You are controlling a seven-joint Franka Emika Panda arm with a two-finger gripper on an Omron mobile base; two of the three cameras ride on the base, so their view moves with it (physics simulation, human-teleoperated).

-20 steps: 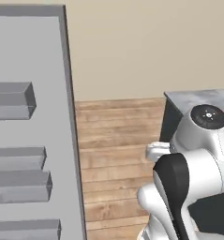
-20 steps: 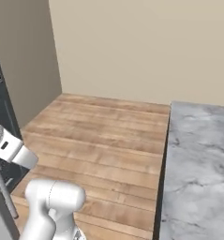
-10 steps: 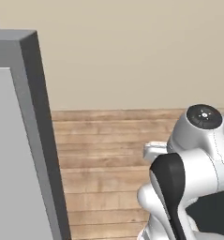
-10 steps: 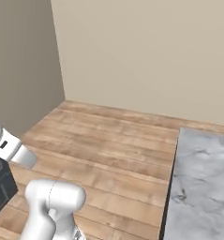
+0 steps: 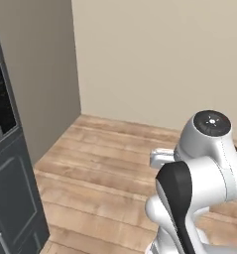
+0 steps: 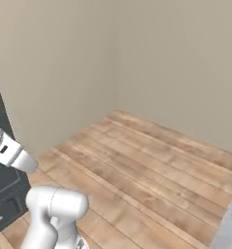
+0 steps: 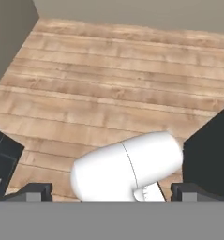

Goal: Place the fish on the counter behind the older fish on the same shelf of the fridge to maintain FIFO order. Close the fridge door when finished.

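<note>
Fingers (image 7: 38, 191) poke up as two dark tips at the bottom of the hand view, at about seven and five o'clock, set wide apart with a white rounded part of my own arm seen between them over the wooden floor (image 7: 108, 89). The arm (image 5: 199, 183) is folded close to the base, at four o'clock in the left base view.

A dark grey cabinet (image 5: 11, 198) with a dark panel above it stands at nine o'clock in the left base view, and beige walls (image 6: 151, 58) meet in a corner ahead. A sliver of the grey worktop (image 6: 229, 228) sits at five o'clock in the right base view.

No fish or fridge shelf can be seen from here, so where the fish lies cannot be told. Judging by the empty fingers, the fish has either been delivered already or not yet been picked up; the pictures do not settle which, nor whether the fridge door is closed.
</note>
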